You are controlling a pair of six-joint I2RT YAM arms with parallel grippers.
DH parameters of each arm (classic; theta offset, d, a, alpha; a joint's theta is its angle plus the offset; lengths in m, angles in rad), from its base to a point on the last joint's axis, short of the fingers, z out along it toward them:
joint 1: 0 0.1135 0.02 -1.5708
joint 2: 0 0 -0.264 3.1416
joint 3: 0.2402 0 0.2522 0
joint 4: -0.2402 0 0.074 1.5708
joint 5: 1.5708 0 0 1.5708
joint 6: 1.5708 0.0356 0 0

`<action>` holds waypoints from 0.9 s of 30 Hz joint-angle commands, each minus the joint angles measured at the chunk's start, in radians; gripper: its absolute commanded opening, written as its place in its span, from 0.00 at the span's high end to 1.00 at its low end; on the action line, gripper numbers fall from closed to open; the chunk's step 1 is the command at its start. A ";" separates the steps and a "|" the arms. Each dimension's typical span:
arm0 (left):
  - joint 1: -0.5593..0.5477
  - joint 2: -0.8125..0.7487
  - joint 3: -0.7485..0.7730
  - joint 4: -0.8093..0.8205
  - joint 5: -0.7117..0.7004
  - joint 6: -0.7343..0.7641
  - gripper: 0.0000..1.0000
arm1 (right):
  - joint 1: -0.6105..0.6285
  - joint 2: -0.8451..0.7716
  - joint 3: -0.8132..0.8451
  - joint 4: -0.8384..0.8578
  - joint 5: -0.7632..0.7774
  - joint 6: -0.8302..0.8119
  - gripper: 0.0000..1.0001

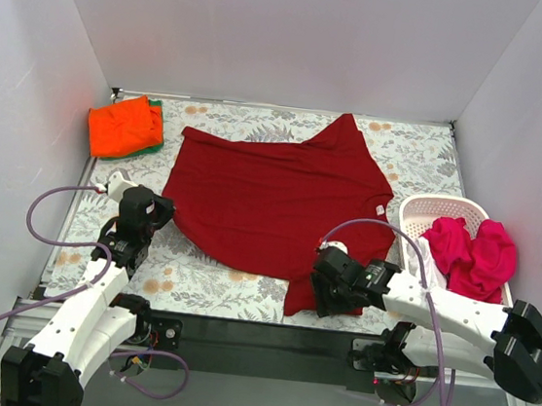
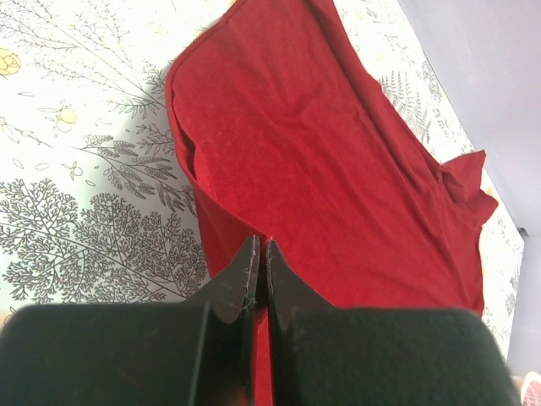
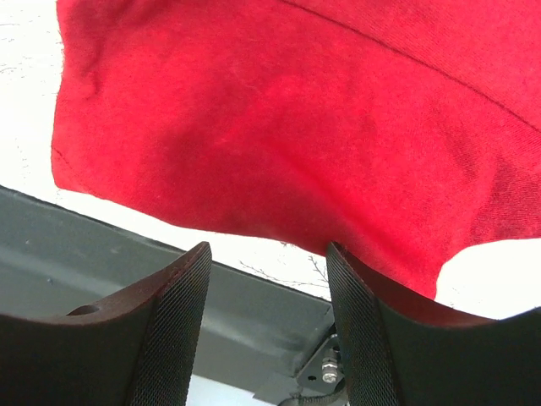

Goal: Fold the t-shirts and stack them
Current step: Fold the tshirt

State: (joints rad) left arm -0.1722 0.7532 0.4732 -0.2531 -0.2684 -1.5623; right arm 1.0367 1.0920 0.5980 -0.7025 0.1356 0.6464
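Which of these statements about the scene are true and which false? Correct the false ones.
1. The crimson t-shirt lies spread on the table. True.
2. The orange t-shirt sits in the basket. False: it lies on the green t-shirt; the basket holds pink t-shirts.
3. The right gripper is open. True.
4. The left gripper is open. False: it is shut on the crimson t-shirt's edge.

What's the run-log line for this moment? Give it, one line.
crimson t-shirt spread out | left gripper jaws shut on its edge | right gripper jaws open at near edge | orange t-shirt folded
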 commanded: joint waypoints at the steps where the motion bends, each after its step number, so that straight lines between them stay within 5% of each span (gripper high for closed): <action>1: 0.003 -0.017 -0.001 0.014 0.012 0.016 1.00 | 0.086 -0.021 0.034 0.018 0.152 0.070 0.49; 13: 0.004 -0.003 0.001 0.015 0.031 0.015 1.00 | 0.201 0.113 0.019 0.031 0.346 0.164 0.51; 17: 0.003 -0.003 0.002 0.015 0.028 0.016 1.00 | 0.214 0.170 0.023 0.047 0.371 0.156 0.62; 24: 0.003 -0.003 0.001 0.015 0.018 0.015 1.00 | 0.215 0.164 0.059 0.049 0.400 0.101 0.95; 27: 0.003 0.008 0.007 0.018 0.014 0.015 1.00 | 0.215 0.143 0.103 0.047 0.401 0.056 0.99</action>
State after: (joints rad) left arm -0.1722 0.7559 0.4728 -0.2523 -0.2462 -1.5589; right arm 1.2469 1.2640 0.6357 -0.6533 0.4881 0.7448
